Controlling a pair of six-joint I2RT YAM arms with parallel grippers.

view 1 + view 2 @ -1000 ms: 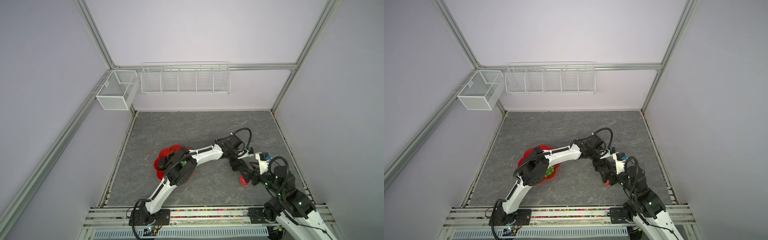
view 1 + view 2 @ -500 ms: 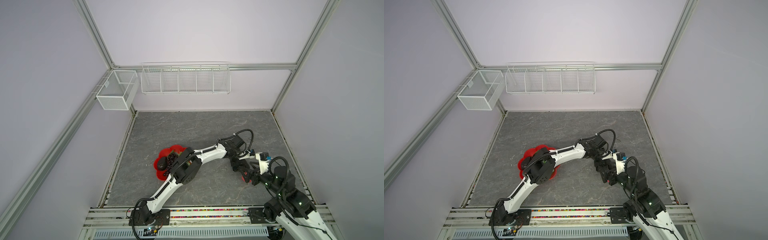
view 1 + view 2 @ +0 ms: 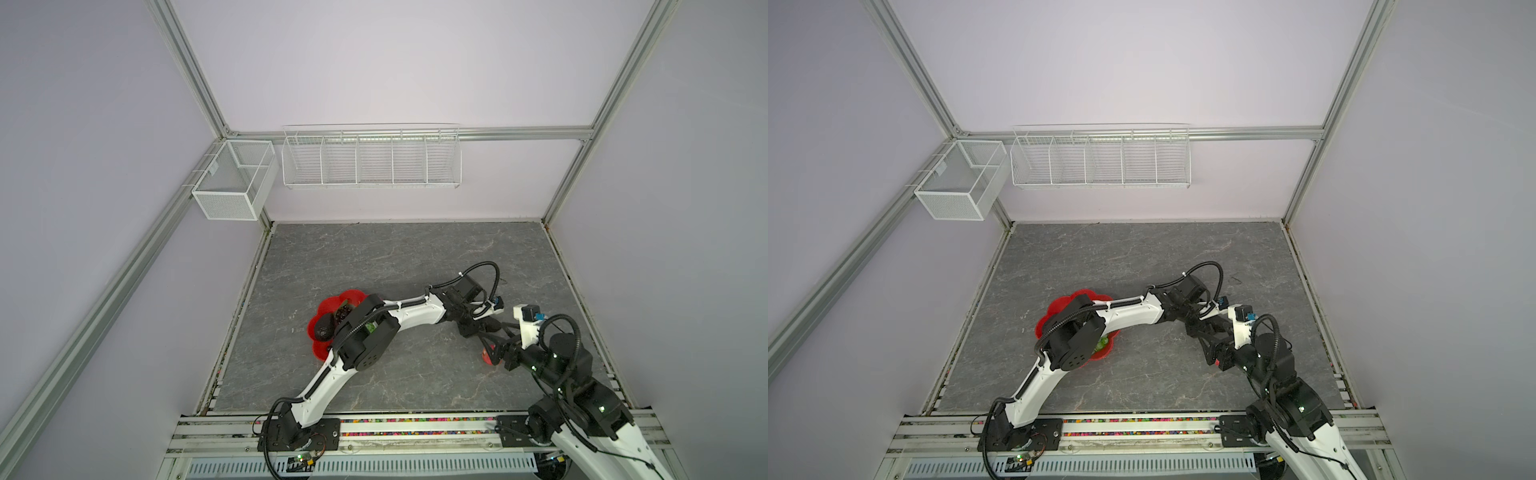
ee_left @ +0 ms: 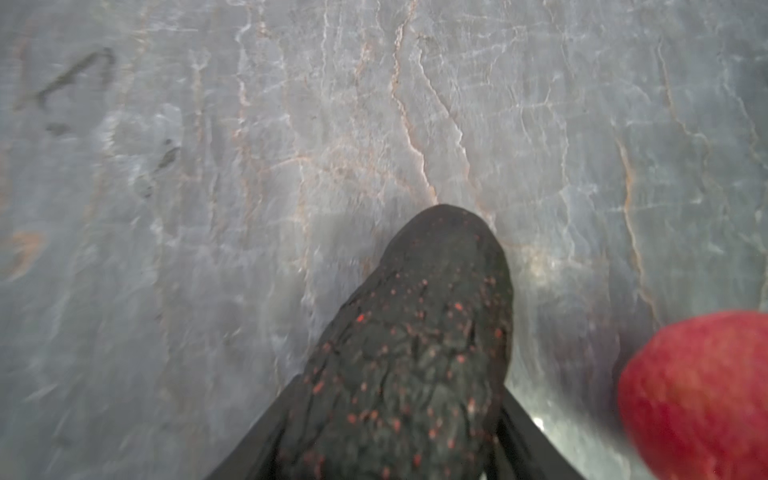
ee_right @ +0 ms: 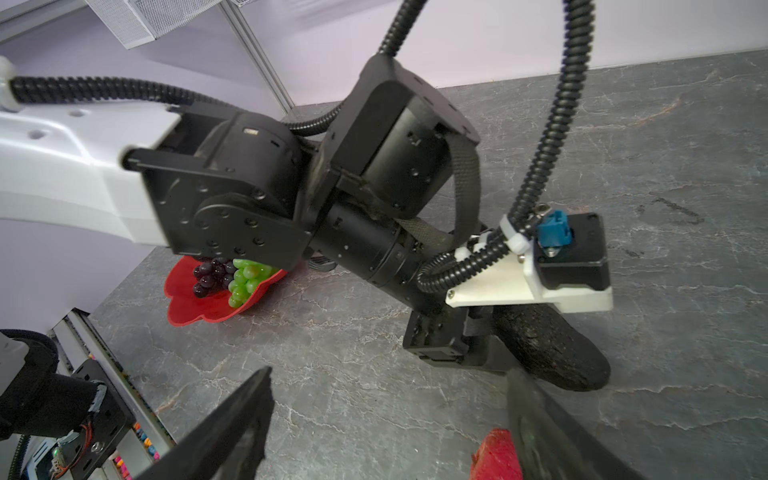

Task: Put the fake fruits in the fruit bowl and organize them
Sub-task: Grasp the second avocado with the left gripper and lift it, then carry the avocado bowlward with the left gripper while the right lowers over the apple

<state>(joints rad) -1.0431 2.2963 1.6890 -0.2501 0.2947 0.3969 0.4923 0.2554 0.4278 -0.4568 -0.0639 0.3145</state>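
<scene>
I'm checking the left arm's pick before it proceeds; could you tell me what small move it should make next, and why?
Probably lift straight up: the left gripper hugs both sides of the avocado, which lies on the table beside the red apple, well away from the bowl.

1. The avocado (image 4: pixel 415 353) between the black fingers (image 4: pixel 257 440) of the left gripper (image 4: pixel 399 399) was green-black, flecked with small orange-red dots.
2. The apple (image 4: pixel 702 386), just beside that gripper, was red with faint paler mottling.
3. The tabletop (image 4: pixel 374 124) beneath it was grey, marbled with white and tan veins.
4. The fruit bowl (image 5: pixel 195 307), well away from the left gripper, was plain bright red.
5. Inside the bowl, the purple grapes (image 5: pixel 210 272) were dark and glossy, the green grapes (image 5: pixel 247 280) were translucent lime, and the other avocado (image 3: pixel 323 329) was near-black.
6. The right gripper (image 5: pixel 386 415) had black fingers.
7. Far from both grippers, the wire baskets (image 3: pixel 370 162) were white.
</scene>
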